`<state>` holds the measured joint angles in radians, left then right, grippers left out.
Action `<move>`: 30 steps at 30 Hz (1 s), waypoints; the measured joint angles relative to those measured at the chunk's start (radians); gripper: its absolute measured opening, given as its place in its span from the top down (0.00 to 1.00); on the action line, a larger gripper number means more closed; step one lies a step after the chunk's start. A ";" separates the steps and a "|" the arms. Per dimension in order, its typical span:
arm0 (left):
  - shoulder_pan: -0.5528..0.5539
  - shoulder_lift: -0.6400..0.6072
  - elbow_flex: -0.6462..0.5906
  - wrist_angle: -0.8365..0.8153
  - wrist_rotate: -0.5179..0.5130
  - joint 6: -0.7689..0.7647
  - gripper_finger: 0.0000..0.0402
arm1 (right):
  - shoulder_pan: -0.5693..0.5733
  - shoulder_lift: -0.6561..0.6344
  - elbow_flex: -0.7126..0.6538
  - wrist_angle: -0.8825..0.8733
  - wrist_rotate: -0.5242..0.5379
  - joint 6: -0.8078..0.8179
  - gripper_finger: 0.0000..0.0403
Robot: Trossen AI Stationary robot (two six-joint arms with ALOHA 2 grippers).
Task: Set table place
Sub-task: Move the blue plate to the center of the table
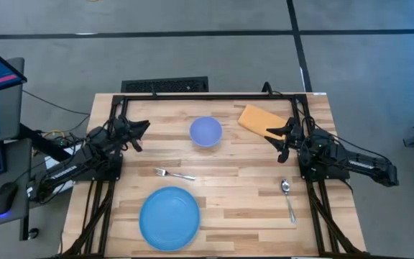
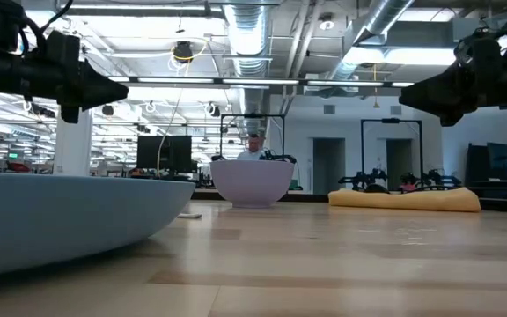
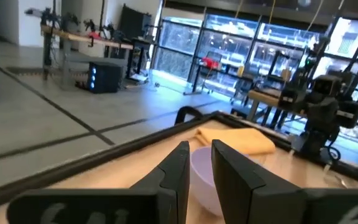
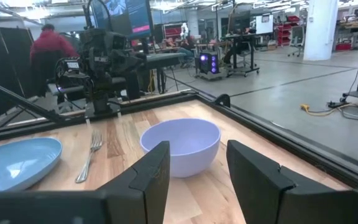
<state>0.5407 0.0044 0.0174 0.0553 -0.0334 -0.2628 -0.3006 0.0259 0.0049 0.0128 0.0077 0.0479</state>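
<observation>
Tabletop (image 1: 228, 173) of pale planks is filling the centre of your high view, inside its black frame. You are seeing the lavender bowl (image 1: 205, 132) sitting at 12 o'clock, the orange-tan pad (image 1: 259, 119) at 2, the spoon (image 1: 287, 197) at 4, the blue plate (image 1: 169, 218) at 7, and the fork (image 1: 174, 173) lying near centre. Left end effector (image 1: 139, 133) is hovering at 10 o'clock, fingers slightly parted, gripping nothing. Right end effector (image 1: 279, 141) is hovering at 2 o'clock beside the pad, fingers spread, empty.
</observation>
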 joint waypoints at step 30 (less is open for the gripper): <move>-0.332 0.332 0.214 0.031 0.406 0.167 0.54 | -0.132 0.000 0.000 0.007 0.001 0.006 0.54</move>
<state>0.2090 0.3364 0.2317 0.0862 0.3729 -0.0955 -0.4328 0.0258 0.0051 0.0195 0.0089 0.0535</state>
